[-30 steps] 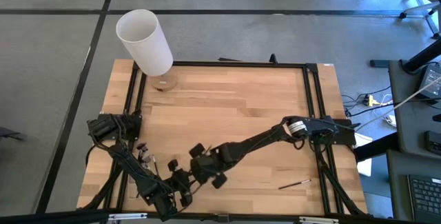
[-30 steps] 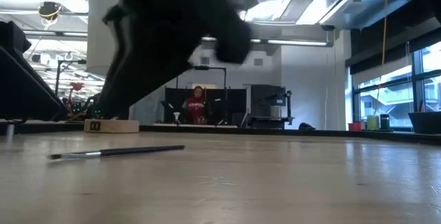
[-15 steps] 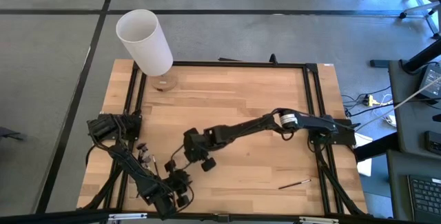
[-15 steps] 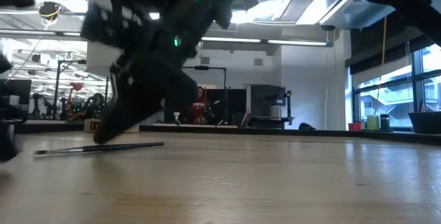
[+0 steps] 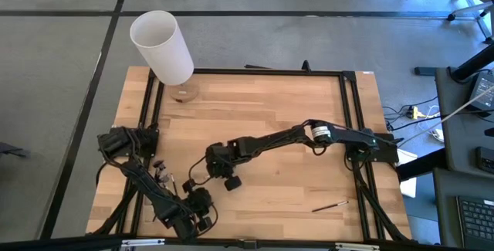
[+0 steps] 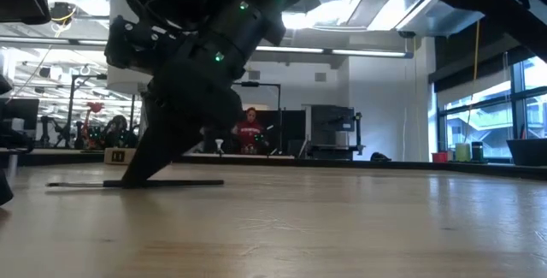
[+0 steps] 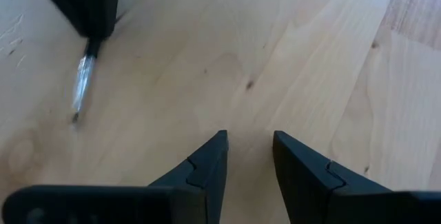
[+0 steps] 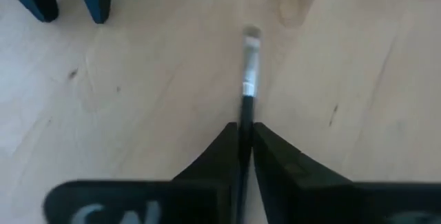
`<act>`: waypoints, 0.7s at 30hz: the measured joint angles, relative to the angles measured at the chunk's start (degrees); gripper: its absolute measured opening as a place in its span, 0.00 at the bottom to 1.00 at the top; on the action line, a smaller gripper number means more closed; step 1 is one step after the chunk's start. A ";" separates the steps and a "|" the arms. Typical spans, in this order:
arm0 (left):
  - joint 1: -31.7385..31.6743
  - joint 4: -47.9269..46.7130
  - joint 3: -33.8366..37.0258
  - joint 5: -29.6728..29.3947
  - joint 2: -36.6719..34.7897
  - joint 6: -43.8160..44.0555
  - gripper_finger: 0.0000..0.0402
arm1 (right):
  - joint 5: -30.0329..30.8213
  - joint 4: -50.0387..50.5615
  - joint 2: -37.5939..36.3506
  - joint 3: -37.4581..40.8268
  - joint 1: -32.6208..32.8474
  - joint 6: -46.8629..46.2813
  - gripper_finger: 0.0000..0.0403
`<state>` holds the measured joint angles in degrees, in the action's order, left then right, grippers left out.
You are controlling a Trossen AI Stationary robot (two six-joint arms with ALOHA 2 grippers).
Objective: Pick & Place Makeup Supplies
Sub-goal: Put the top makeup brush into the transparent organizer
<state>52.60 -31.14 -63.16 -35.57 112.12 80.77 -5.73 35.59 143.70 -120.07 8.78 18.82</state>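
A thin dark-handled makeup brush (image 6: pixel 184 183) lies flat on the wooden table; its silver ferrule and small bristle tip (image 8: pixel 251 38) point away from my right gripper (image 8: pixel 246 131), which is shut on the handle left of the table's centre (image 5: pixel 207 171). My left gripper (image 7: pixel 249 141) hangs open just over bare wood near the table's near edge (image 5: pixel 199 203), a short way from that brush (image 7: pixel 81 89). A second brush (image 5: pixel 329 205) rests on the table toward the near right corner. My right gripper pinches the brush's dark handle (image 8: pixel 244 110) between its two fingers, about midway along the brush. The fingers (image 6: pixel 141 168) slant down onto it from above. The brush lies flat on the table, sticking out on both sides of the fingers.
A tall white cylinder (image 5: pixel 162 46) stands tilted at the far left corner beside a small round wooden disc (image 5: pixel 184 93). A black frame (image 5: pixel 270 72) runs round the tabletop. Bare wood lies across the table's middle and far side. A person (image 6: pixel 249 133) is far off in the room.
My right gripper has swung from beside the left gripper toward the table's far left and come down onto the brush. The brush has slid a little along the table and now lies flat under the fingers.
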 joint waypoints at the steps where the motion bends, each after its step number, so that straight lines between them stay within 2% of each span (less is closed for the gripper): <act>1: 0.00 0.00 0.00 0.38 -0.18 0.11 0.28 | 0.11 0.81 0.00 0.00 0.00 -0.99 0.08; 6: 0.13 -0.44 0.18 3.96 -1.98 1.22 0.28 | 3.48 5.18 0.02 0.14 0.03 -4.78 0.03; 8: 0.19 -0.63 0.22 5.61 -2.86 1.33 0.28 | 5.88 6.11 -0.65 0.21 0.21 -6.57 0.03; 14: 1.17 -0.47 0.22 12.63 -4.53 4.89 0.28 | 6.95 8.22 -3.75 0.63 1.14 -9.92 0.07; 18: 4.70 -0.48 0.22 11.53 -4.53 11.59 0.28 | 9.60 10.26 -5.29 0.81 2.27 -9.70 0.05; 21: 7.63 -0.46 0.22 5.02 -4.53 16.98 0.28 | 9.36 9.72 -5.73 0.76 2.80 -11.42 0.04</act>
<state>60.23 -31.59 -62.94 -30.54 107.59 97.75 3.63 45.31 137.97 -119.31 11.58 7.41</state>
